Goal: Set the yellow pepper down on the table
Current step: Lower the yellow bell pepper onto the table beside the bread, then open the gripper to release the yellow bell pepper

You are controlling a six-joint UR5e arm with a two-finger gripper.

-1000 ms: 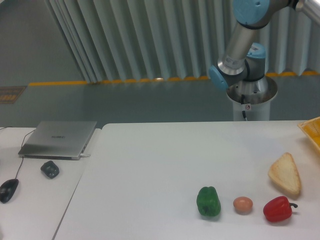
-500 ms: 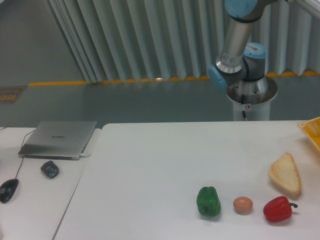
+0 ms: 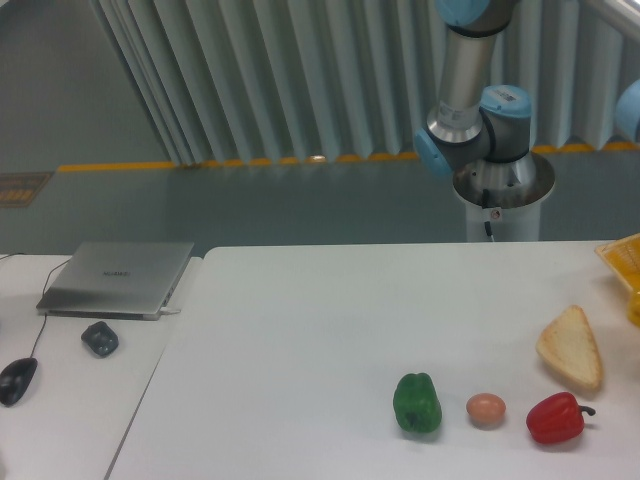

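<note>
On the large plain white counter (image 3: 300,330) a green bell pepper (image 3: 417,403), a brown egg (image 3: 486,409) and a glossy red bell pepper (image 3: 556,418) sit in a row near a bread slice (image 3: 571,347), while only a yellow sliver (image 3: 634,306) at the right edge may be the yellow pepper; the tool is out of frame.

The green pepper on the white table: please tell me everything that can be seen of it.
The green pepper is dark, glossy green, blocky and lobed, with a soft highlight on its upper part; no stem can be made out. It looks like smooth plastic or waxy skin. It stands roughly upright near the front edge of the table, leftmost in a row with the egg and the red pepper. A clear gap separates it from the egg. Only the tabletop touches it, and no gripper is near.
</note>
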